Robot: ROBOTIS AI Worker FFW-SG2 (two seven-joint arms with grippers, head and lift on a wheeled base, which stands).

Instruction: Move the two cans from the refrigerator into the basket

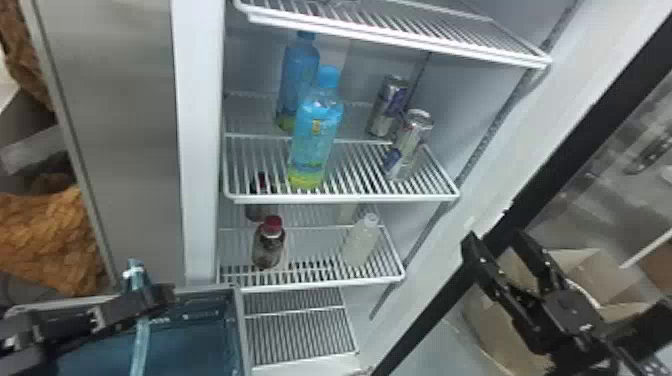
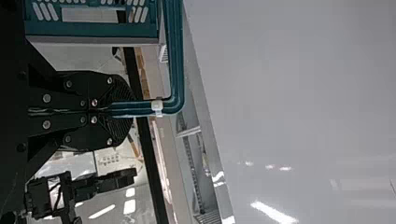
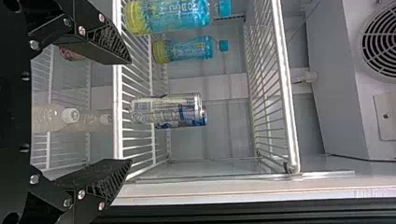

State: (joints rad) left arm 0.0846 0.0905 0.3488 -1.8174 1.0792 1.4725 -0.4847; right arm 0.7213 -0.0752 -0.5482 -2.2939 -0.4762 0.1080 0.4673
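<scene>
Okay, head view first: you've got both cans upright in the refrigerator [image 1: 465,95], on the middle shelf [image 1: 340,199] toward its right side, front can [image 1: 414,132] near the back can [image 1: 389,102]. Two blue bottles [image 1: 317,132] share that shelf, left of the cans; dark bottles [image 1: 269,246] and pale bottles [image 1: 361,242] sit one shelf down. Your basket [image 1: 241,330] is lower left, its handle [image 1: 141,345] at your left gripper [image 1: 154,296]; your right gripper [image 1: 494,239] is lower right by the door frame [image 1: 555,165], empty. Left wrist view: your left gripper [image 2: 132,109] is closed on the basket handle, fingers pressed in from both sides. Right wrist view: your right gripper [image 3: 130,111] has its fingers spread wide, nothing between them, cans beyond the fingertips and untouched, front can partly covering the back can.
</scene>
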